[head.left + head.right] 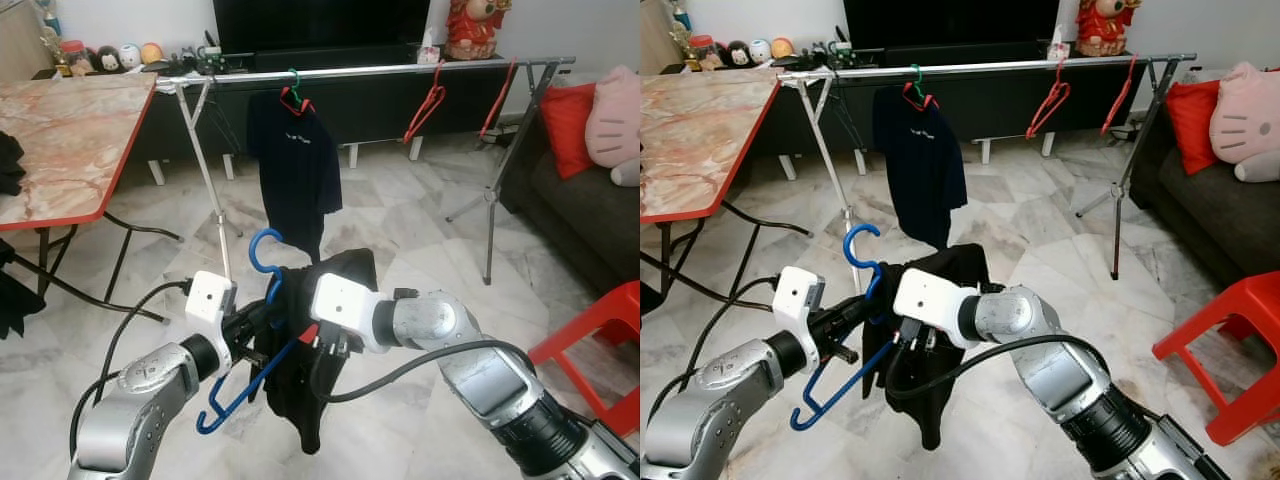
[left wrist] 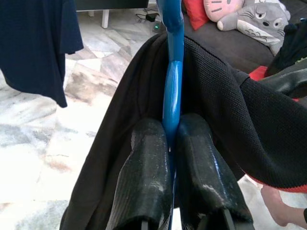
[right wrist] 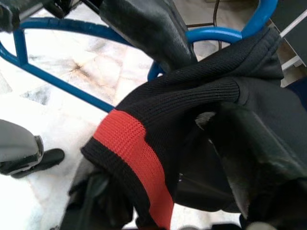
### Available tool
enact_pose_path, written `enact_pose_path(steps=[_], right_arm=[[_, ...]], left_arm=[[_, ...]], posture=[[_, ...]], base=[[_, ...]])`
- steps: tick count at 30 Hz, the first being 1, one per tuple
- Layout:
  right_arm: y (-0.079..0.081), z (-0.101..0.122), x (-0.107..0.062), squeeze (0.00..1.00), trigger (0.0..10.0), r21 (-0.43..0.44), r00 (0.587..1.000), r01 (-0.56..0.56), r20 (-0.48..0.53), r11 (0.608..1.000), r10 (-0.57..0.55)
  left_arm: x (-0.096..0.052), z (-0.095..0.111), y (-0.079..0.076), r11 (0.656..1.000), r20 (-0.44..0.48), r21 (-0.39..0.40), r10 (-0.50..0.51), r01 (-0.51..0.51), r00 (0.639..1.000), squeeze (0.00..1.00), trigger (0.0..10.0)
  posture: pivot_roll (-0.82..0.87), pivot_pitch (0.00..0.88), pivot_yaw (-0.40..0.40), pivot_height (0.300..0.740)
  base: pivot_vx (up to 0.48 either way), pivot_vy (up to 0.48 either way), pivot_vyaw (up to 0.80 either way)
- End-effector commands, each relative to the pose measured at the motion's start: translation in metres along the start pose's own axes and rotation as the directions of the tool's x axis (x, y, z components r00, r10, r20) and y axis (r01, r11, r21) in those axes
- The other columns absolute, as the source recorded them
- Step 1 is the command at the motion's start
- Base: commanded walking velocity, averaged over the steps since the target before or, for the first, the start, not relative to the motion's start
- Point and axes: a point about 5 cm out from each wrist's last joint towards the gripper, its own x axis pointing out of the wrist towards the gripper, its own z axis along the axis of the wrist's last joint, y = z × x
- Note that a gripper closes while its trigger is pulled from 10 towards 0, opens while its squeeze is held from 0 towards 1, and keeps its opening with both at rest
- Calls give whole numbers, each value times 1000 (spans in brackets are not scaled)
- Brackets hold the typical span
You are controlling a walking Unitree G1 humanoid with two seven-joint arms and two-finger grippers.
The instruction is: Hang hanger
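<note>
At lower centre, the left gripper (image 2: pixel 169 158) has its fingers clamped on the blue plastic hanger (image 1: pixel 262 330). The right gripper (image 1: pixel 322 350) pinches the black knit garment with a red band (image 3: pixel 158 143) draped on it. Beyond, across the upper frame, runs a silver metal clothes rail (image 1: pixel 400 70) with a dark navy T-shirt (image 1: pixel 295 165).

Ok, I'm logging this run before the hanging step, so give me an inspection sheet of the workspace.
Surface: marble floor.
Job's things: blue hanger carrying a black garment; clothes rail ahead.
Clutter: dark shirt and two red hangers on the rail.
Grippers: left gripper shut on the blue hanger; right gripper grips the garment's collar.
Cables: black cable over the right arm.
Surroundings: marble-top table, sofa, red stool.
</note>
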Motion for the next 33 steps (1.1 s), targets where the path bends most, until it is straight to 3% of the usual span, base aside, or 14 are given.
enact_pose_path(steps=[1, 19, 24, 30, 33], right_arm=[[11, 3, 0, 1000, 10000, -36, 998, -67, 14, 997, 68], [12, -1, -11, 1000, 10000, -99, 994, -109, -19, 989, 108], [1, -2, -20, 1000, 10000, -103, 997, -74, -19, 992, 73], [-37, -2, -45, 1000, 10000, -37, 997, 78, 10, 996, -78], [-39, -2, -46, 1000, 10000, -39, 997, 82, 10, 996, -81]], left_arm=[[-2, 12, 2, 1000, 75, 15, 9, -10, 997, 0, 10000], [-4, 11, 4, 1000, 69, 12, 17, -18, 997, 0, 10000], [-5, 10, 5, 1000, 64, 10, 13, -14, 998, 0, 10000], [-9, 4, 4, 1000, 35, 22, -11, 10, 999, 0, 10000], [-9, 4, 5, 1000, 33, 22, -10, 9, 999, 0, 10000]], posture=[[-128, 0, -6, 740], [-130, 0, -3, 740], [-132, 0, -4, 740], [-139, 0, -5, 740], [-139, 0, -5, 740]], base=[[0, 0, 0], [0, 0, 0], [0, 0, 0], [0, 0, 0], [0, 0, 0]])
